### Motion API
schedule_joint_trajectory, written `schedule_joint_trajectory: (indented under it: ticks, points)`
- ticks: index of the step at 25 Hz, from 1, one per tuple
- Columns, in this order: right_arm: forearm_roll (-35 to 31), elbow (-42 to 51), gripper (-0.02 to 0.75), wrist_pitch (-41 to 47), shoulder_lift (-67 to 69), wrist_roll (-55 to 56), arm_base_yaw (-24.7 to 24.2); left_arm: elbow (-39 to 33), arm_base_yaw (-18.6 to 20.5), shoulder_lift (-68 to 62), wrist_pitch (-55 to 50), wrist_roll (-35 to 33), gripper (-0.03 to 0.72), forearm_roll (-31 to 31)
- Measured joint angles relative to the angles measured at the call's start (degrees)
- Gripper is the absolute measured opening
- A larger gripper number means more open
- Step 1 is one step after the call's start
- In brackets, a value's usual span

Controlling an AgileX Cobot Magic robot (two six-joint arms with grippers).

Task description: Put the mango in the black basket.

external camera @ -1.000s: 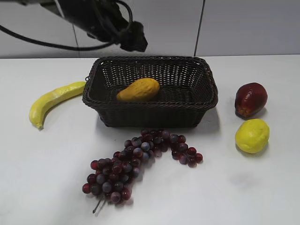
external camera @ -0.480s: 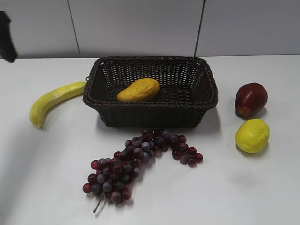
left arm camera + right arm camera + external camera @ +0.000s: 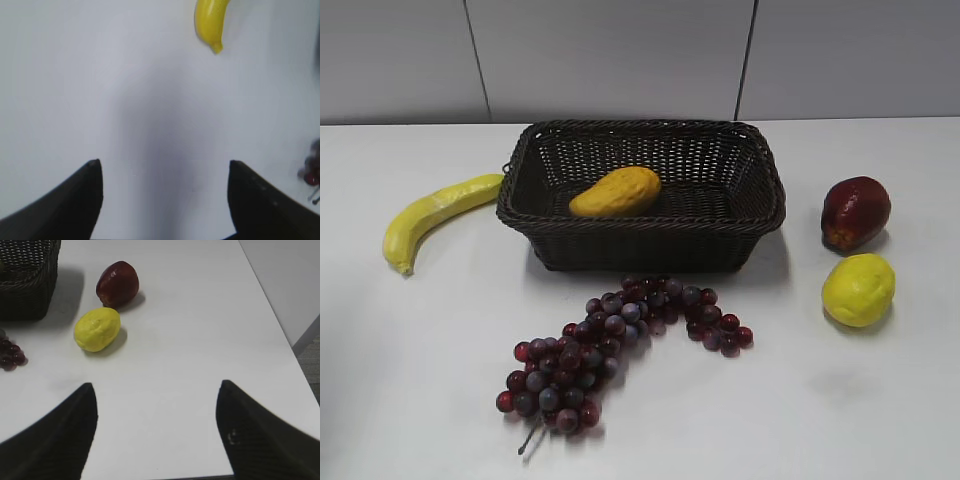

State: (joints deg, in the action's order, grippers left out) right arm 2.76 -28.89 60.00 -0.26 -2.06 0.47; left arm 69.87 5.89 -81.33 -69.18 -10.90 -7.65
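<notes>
The yellow-orange mango (image 3: pixel 616 191) lies inside the black basket (image 3: pixel 765 215), left of its middle, in the exterior view. A corner of the basket also shows in the right wrist view (image 3: pixel 30 295). Neither arm shows in the exterior view. My left gripper (image 3: pixel 162 167) is open and empty over bare white table, with the banana's tip ahead of it. My right gripper (image 3: pixel 156 390) is open and empty over bare table near the right edge.
A yellow banana (image 3: pixel 432 214) (image 3: pixel 211 22) lies left of the basket. A bunch of dark red grapes (image 3: pixel 605 340) lies in front of it. A dark red fruit (image 3: pixel 855 211) (image 3: pixel 118 283) and a lemon (image 3: pixel 858 289) (image 3: pixel 97 329) lie at the right. The table's right edge (image 3: pixel 295 352) is close.
The left arm, above the basket's back left a second ago, has drawn away to the left and out of the exterior view. The mango stays in the basket.
</notes>
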Motion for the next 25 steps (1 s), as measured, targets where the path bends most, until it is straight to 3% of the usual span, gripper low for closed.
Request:
schedule_joint_trajectory:
  ticks: [7, 14, 18, 25]
  points:
    - [0.0, 0.0, 0.569, 0.0, 0.0, 0.0, 0.0, -20.17, 0.0, 20.29, 4.02, 0.0, 0.566, 0.31]
    - [0.0, 0.0, 0.569, 0.0, 0.0, 0.0, 0.0, -35.71, 0.0, 43.68, 8.23, 0.21, 0.565, 1.0]
    - [0.0, 0.0, 0.569, 0.0, 0.0, 0.0, 0.0, -40.29, 0.0, 56.32, 8.23, 0.21, 0.565, 0.96]
    - [0.0, 0.0, 0.569, 0.0, 0.0, 0.0, 0.0, -41.44, 0.0, 70.87, 7.24, 0.23, 0.556, 3.42]
